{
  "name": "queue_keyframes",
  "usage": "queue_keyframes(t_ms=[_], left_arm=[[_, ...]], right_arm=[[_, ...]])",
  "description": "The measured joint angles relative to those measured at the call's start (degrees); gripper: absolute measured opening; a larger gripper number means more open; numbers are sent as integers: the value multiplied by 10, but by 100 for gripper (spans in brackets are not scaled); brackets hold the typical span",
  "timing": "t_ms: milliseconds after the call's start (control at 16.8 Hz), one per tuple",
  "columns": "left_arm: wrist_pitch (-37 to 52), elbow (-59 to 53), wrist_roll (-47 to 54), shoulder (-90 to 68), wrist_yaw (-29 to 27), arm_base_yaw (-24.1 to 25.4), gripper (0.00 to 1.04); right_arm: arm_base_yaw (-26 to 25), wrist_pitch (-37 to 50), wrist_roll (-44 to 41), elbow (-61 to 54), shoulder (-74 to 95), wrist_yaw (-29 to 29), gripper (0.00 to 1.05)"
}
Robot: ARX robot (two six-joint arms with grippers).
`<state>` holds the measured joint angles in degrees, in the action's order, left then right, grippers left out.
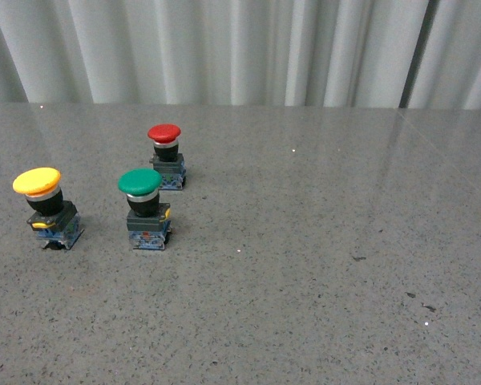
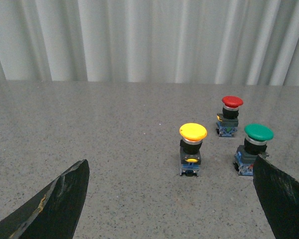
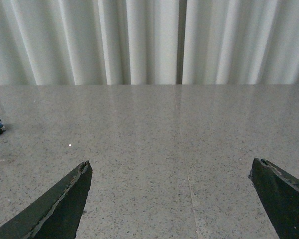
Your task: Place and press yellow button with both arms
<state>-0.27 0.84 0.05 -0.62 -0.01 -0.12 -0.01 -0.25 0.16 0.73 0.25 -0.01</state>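
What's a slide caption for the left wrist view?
Open left fingers frame yellow button, green button, red button on table.

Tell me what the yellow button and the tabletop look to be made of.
Yellow button: the cap looks like smooth moulded plastic, evenly coloured with a soft sheen. Table: polished stone or stone-look laminate, grey, finely speckled and faintly reflective; I cannot tell which.

My front camera looks down across the table [image 1: 321, 305] toward the curtain [image 1: 224, 48]. Both wrist cameras sit lower, facing likewise; the left shares the yellow button [image 2: 193, 132].
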Motion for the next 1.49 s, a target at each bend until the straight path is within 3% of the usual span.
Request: queue_keyframes(t_ms=[894,953,1013,1072,1251,1489], left_arm=[[-2,0,0,0,-3,0,98],[-62,24,-1,-45,-94,-35,98],[-21,52,5,-132,-148,-34,98],[50,77,14,-203,-150,-7,98],[213,191,28,-424,-78,11,98],[201,341,29,-704,-10,-24,98]], right_arm=[[0,0,0,0,0,0,98],[0,0,0,0,0,1,98],[0,1,0,0,0,-1,98],[0,0,0,0,0,0,98],[0,0,0,0,0,0,98],[0,0,0,0,0,0,98]])
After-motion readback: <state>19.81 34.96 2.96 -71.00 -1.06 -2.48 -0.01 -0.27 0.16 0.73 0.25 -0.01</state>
